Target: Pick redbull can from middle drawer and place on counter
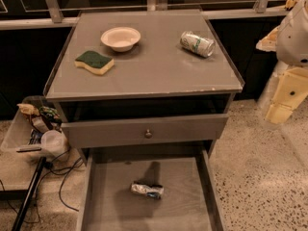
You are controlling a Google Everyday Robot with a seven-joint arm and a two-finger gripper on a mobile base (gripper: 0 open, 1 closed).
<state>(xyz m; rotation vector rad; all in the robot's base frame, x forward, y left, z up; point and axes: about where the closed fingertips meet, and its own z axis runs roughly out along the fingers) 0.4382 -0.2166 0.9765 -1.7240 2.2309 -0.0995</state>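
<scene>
The redbull can (147,190), small, silver with blue patches and dented, lies on its side near the middle of the open middle drawer (183,201). The drawer is pulled out toward me, low in the view. The counter (154,71) is the grey cabinet top above it. My gripper (287,99) shows as a cream-coloured part at the right edge, hanging beside the cabinet well above counter height. It is well to the right of the can and above it, and it holds nothing that I can see.
On the counter lie a white bowl (121,37), a green-and-yellow sponge (94,62) and a fatter silver can with green markings (197,43). The upper drawer front with a knob (148,134) stands slightly out above the middle drawer. A cluttered bin (36,129) and cables sit at the left.
</scene>
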